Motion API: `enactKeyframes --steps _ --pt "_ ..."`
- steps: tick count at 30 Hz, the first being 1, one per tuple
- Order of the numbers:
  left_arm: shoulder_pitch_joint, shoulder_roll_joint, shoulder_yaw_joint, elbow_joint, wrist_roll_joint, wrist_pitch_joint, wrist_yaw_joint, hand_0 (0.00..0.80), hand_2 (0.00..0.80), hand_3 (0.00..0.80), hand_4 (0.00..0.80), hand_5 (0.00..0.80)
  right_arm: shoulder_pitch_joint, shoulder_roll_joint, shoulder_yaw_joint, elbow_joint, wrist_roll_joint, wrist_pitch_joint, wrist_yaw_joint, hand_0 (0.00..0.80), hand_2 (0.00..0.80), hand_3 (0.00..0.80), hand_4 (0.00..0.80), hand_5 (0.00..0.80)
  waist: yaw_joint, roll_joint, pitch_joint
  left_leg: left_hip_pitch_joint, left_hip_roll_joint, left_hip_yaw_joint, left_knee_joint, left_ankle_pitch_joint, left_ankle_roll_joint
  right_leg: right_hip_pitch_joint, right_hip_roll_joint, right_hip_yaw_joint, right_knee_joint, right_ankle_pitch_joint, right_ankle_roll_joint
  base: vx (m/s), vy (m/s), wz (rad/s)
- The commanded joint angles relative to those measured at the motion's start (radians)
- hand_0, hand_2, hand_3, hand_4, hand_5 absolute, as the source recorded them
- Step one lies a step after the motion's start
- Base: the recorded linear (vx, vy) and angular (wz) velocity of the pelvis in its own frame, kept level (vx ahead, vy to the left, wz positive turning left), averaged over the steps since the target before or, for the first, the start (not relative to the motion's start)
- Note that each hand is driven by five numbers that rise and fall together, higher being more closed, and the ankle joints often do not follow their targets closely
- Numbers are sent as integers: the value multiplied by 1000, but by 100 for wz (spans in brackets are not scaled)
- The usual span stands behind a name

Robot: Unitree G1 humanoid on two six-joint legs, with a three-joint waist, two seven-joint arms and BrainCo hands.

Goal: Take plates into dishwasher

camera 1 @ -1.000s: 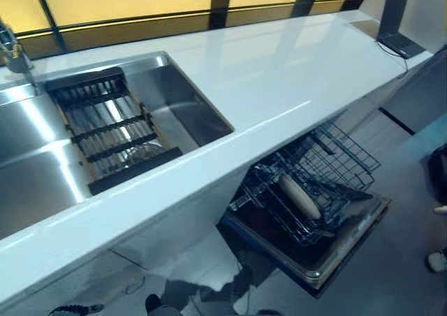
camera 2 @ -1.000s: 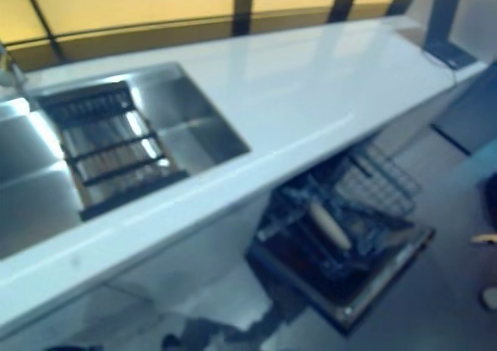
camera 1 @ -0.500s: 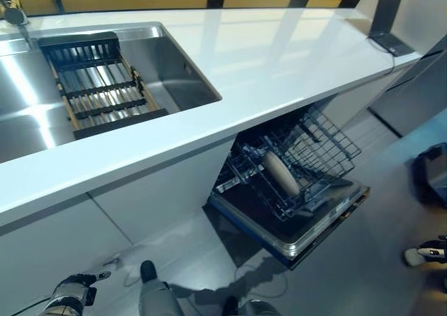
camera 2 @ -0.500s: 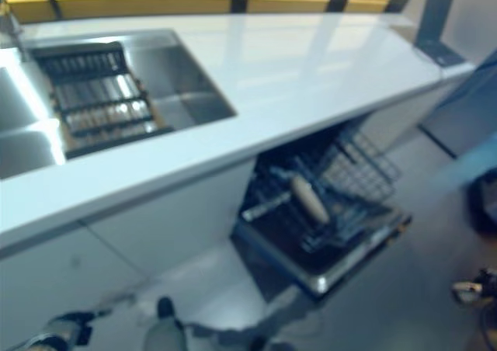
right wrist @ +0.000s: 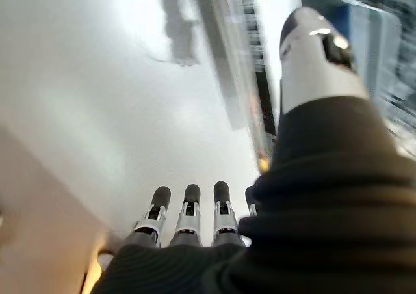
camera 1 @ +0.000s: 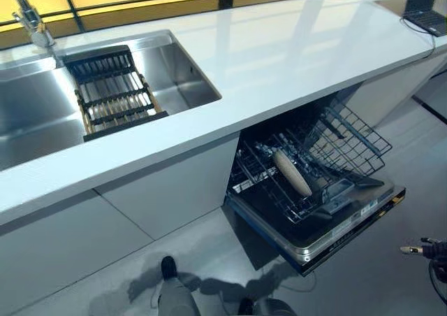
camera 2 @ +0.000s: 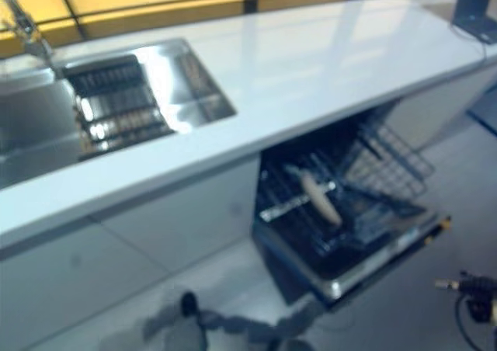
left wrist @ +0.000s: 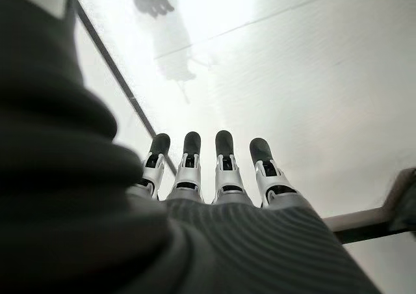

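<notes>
A cream plate (camera 1: 292, 173) stands on edge in the pulled-out lower rack (camera 1: 349, 138) of the open dishwasher (camera 1: 335, 232) under the white counter (camera 1: 293, 50). No plate shows in either hand. My right hand (camera 1: 424, 249) hangs low at the far right, beyond the dishwasher door; in its wrist view its fingers (right wrist: 188, 226) are straight over bare floor. My left hand (left wrist: 224, 170) shows only in its wrist view, its fingers straight and empty above the floor.
A steel sink (camera 1: 42, 113) holds a dark slatted drying rack (camera 1: 112, 96), with a faucet (camera 1: 28, 15) behind it. A laptop (camera 1: 427, 15) sits at the counter's far right end. The dishwasher door juts out over the grey floor.
The whole picture has shifted, so the camera moved. My left hand, seen low at the left half a second ago, is out of the eye views. The plate stays in the rack.
</notes>
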Motion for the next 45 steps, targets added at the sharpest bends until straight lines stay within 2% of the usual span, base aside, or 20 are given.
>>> enactKeyframes --steps 1,5,7,9,10,17,20,23,24,25,26,27,30,31,32,33,34,35,40,45 --pt "-7 -26 -20 -10 8 -30 23 0 0 0 0 0 -14 -30 -47 64 0 -4 -57 0 0 0 0 0 -47 14 -12 154 -46 37 255 -416 45 92 39 19 -253 151 46 -204 -30 49" --pt "-38 -23 -41 -14 14 -62 25 0 0 0 0 0 64 -37 -127 98 -7 38 -56 0 0 0 0 0 -105 56 -62 343 -92 62 185 -378 -3 34 82 -61 -236 144 18 -260 15 105" --pt "-90 4 -73 -22 18 -58 2 0 0 0 0 0 105 -33 -144 121 23 65 -72 0 0 0 0 0 -148 107 -63 457 -155 85 -89 -433 16 -98 84 -158 -126 155 36 -437 112 111" --pt "-113 11 -90 -16 -1 -56 -5 0 0 0 0 0 109 -28 -140 124 53 83 -70 0 0 0 0 0 -134 107 -44 426 -214 -16 -166 -453 39 -156 78 -154 -94 193 70 -285 57 120" --pt "-109 9 -91 -20 -9 -59 -6 0 0 0 0 0 104 -25 -137 123 49 91 -60 0 0 0 0 0 -127 101 -32 412 -221 -28 -157 -468 49 -171 70 -154 -102 218 85 -260 13 102" --pt "-75 -9 -92 -23 13 -140 -10 0 0 0 0 0 87 -27 -129 166 27 88 -45 0 0 0 0 0 -114 71 -24 416 -255 -49 -199 -478 88 -174 69 -148 -199 313 127 -183 23 1" --pt "-99 -10 -122 -64 43 -106 -4 0 0 0 0 0 105 -18 -128 156 10 95 -46 0 0 0 0 0 -127 59 -21 421 -261 -34 -199 -473 92 -179 72 -142 -228 360 147 -120 15 0" --pt "-119 6 -135 -71 47 -73 -9 0 0 0 0 0 125 6 -130 127 64 127 -57 0 0 0 0 0 -140 70 -11 398 -254 -44 -207 -444 104 -218 65 -106 -69 341 154 -230 -3 1" --pt "-120 14 -132 -68 29 -56 -20 0 0 0 0 0 134 23 -134 119 90 130 -56 0 0 0 0 0 -139 76 -6 384 -248 -41 -208 -432 113 -239 32 -93 31 339 172 -264 0 5" --pt "-113 21 -116 -60 12 -40 -31 0 0 0 0 0 134 55 -135 110 114 127 -60 0 0 0 0 0 -120 85 3 360 -218 -2 -198 -416 118 -224 -71 -101 139 340 182 -246 -72 -5" --pt "-100 23 -106 -55 0 -32 -38 0 0 0 0 0 131 81 -135 104 136 132 -63 0 0 0 0 0 -103 87 9 341 -191 16 -180 -409 119 -200 -139 -74 158 337 180 -185 -140 -19" --pt "-90 23 -98 -50 -9 -27 -45 0 0 0 0 0 130 98 -137 104 155 134 -65 0 0 0 0 0 -96 88 12 330 -172 19 -168 -406 119 -182 -171 -49 147 340 177 -102 -369 -38" --pt "-50 14 -76 -9 -44 3 -52 0 0 0 0 0 140 185 -152 135 212 111 -91 0 0 0 0 0 -89 76 -3 280 -80 -23 -55 -436 105 -86 -302 127 -60 397 179 -21 -567 -22" --pt "-43 3 -81 0 -54 12 -42 0 0 0 0 0 146 213 -157 151 230 92 -104 0 0 0 0 0 -103 65 -11 254 -60 -40 -12 -436 101 -92 -307 180 -110 420 179 31 -524 -11" --pt "-39 -5 -77 2 -61 25 -31 0 0 0 0 0 143 235 -161 162 247 84 -114 0 0 0 0 0 -102 59 -18 252 -28 -25 22 -460 83 -65 -291 159 -158 382 206 -12 -471 -17" --pt "-28 -16 -64 -8 -75 35 -12 0 0 0 0 0 130 254 -156 167 283 87 -131 0 0 0 0 0 -91 57 -13 257 4 33 47 -469 69 -46 -293 83 -179 380 219 -16 -361 -33" --pt "-19 -33 -52 -23 -85 41 12 0 0 0 0 0 121 275 -148 172 311 93 -147 0 0 0 0 0 -90 62 -10 263 26 54 37 -457 59 -43 -277 75 -165 351 218 -79 -349 -43" --pt "-12 -53 -49 -32 -96 41 29 0 0 0 0 0 131 315 -148 180 347 83 -142 0 0 0 0 0 -97 70 -8 258 45 50 10 -426 47 -45 -239 102 -147 305 217 -83 -285 -43" --pt "-48 -96 -75 -70 -74 3 -7 0 0 0 0 0 125 375 -181 153 591 36 -259 0 0 0 0 0 -100 104 29 205 48 19 -107 -286 9 -55 -188 82 -165 275 202 -231 -192 7" --pt "-40 -132 -112 -91 -73 -17 -13 0 0 0 0 0 94 380 -220 156 739 2 -311 0 0 0 0 0 -102 149 50 220 19 -13 -185 -249 -2 -81 -194 82 -130 251 202 -91 36 19"
